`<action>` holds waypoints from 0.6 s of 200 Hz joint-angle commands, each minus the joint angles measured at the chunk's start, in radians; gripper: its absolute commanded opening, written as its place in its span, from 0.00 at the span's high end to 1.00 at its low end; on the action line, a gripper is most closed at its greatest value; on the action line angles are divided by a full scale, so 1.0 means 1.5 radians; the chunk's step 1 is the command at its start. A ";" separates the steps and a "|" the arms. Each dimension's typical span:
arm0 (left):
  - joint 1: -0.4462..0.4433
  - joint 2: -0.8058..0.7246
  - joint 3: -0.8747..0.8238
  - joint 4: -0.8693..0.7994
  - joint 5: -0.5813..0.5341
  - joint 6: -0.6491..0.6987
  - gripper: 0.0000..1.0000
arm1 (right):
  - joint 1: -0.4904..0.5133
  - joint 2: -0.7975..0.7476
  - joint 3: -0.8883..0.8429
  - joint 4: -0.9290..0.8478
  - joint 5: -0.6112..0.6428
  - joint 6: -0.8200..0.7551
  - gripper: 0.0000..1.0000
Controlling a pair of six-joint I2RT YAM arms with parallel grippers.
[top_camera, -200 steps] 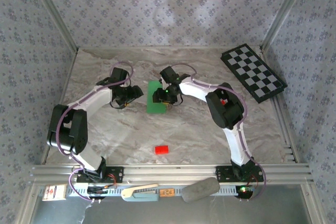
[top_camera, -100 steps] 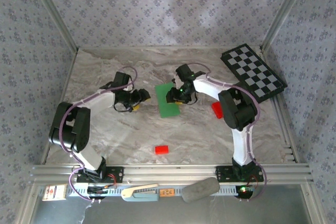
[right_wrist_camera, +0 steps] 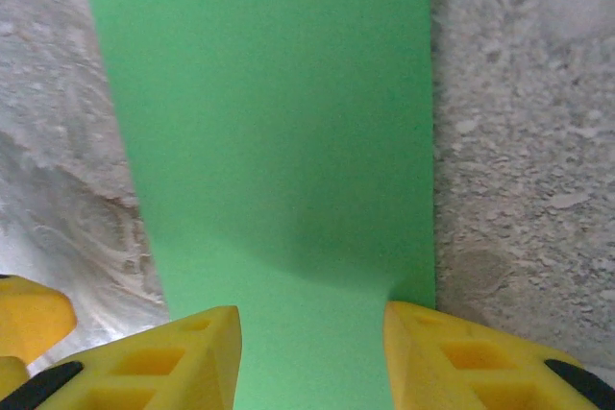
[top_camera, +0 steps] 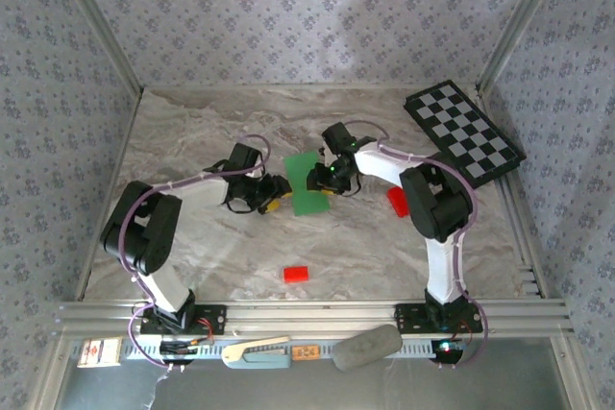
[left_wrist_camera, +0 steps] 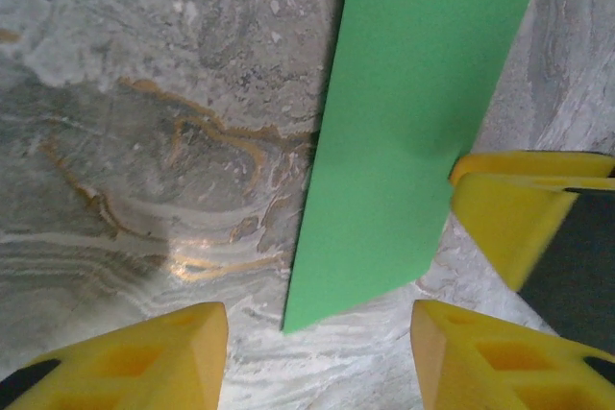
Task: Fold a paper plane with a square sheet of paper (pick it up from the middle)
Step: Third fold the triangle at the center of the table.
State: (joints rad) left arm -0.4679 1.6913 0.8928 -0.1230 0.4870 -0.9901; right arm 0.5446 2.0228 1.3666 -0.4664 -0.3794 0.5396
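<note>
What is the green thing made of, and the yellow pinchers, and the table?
The green sheet looks like thin matte paper: flat, plain, with sharp straight edges. The yellow fingers look like hard plastic, moulded with little square pockets and a smooth, dull surface. The table looks like grey marble with rusty veins and a slight sheen, though it could be a printed covering.

tabletop count
one bright green rectangular paper sheet (top_camera: pixel 303 189), one black-and-white checkerboard (top_camera: pixel 464 132), one small red rectangular block (top_camera: pixel 296 274), one red wedge-shaped piece (top_camera: pixel 397 201) (two reds altogether).
</note>
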 commanded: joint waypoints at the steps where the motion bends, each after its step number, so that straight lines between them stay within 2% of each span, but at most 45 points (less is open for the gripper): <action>1: -0.010 0.018 -0.002 0.024 0.012 -0.023 0.50 | -0.004 0.019 -0.021 0.005 0.010 0.027 0.56; 120: -0.030 0.074 0.030 0.026 0.024 -0.019 0.64 | -0.022 0.029 -0.066 0.039 -0.030 0.073 0.55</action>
State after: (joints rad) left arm -0.5045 1.7733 0.9073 -0.0921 0.4980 -1.0225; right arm 0.5114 2.0232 1.3121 -0.3676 -0.4637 0.6304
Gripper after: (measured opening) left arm 0.378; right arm 0.445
